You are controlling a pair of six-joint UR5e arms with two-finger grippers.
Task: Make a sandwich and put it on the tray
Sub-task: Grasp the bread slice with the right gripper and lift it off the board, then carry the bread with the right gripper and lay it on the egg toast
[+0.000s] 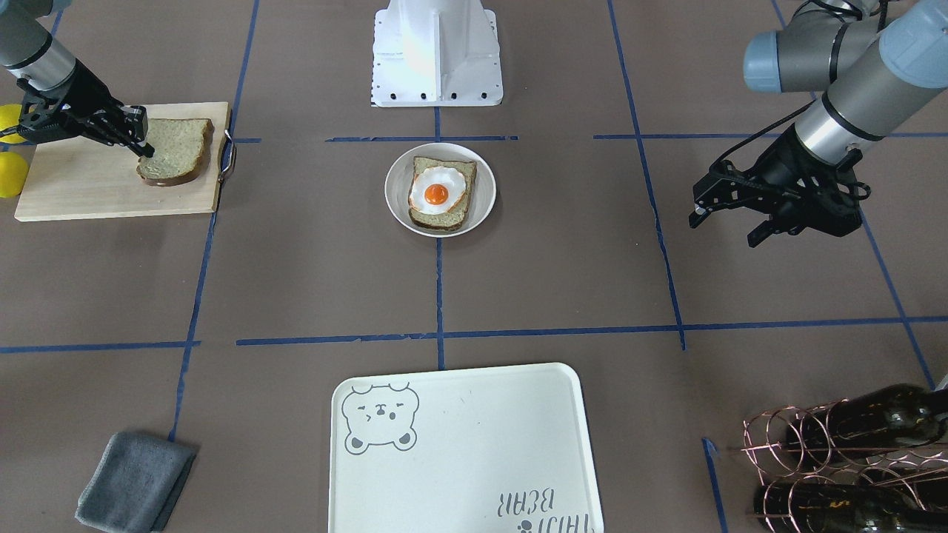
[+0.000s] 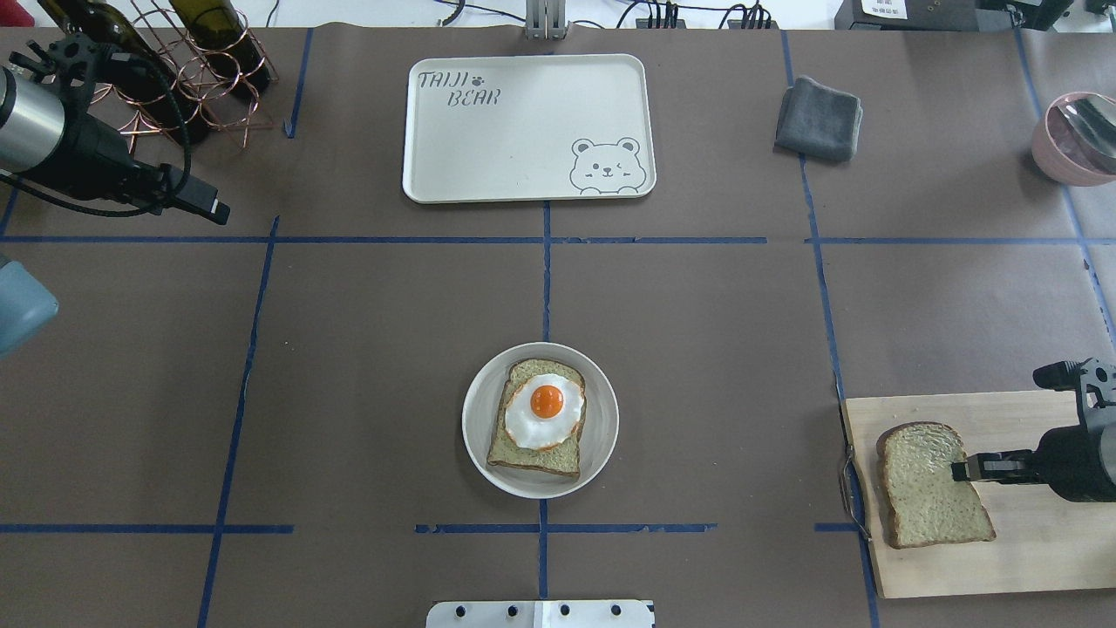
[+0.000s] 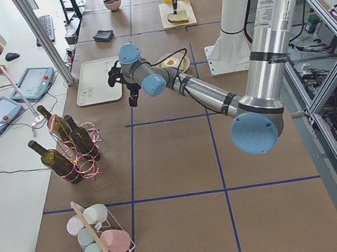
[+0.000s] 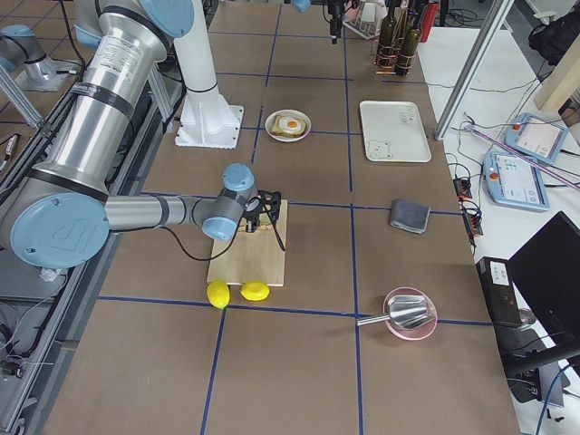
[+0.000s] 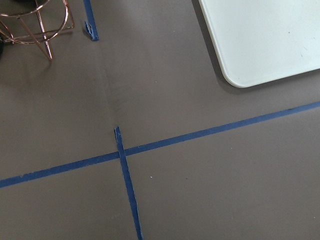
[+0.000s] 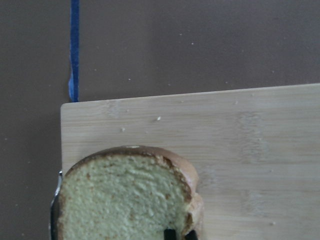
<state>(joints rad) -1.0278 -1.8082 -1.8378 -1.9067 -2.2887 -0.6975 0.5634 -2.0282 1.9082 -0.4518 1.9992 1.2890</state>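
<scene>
A round white bowl at the table's middle holds one wholemeal bread slice with a fried egg on top; the bowl and the egg also show in the overhead view. A second bread slice lies flat on a light wooden cutting board. My right gripper is shut on this slice's crust edge, and its fingertips show at that edge of the slice. My left gripper is open and empty, above bare table. The cream bear tray is empty.
A copper rack with wine bottles stands beside my left arm. A folded grey cloth lies right of the tray. Two lemons sit by the board's outer side. A pink bowl is at the far right edge.
</scene>
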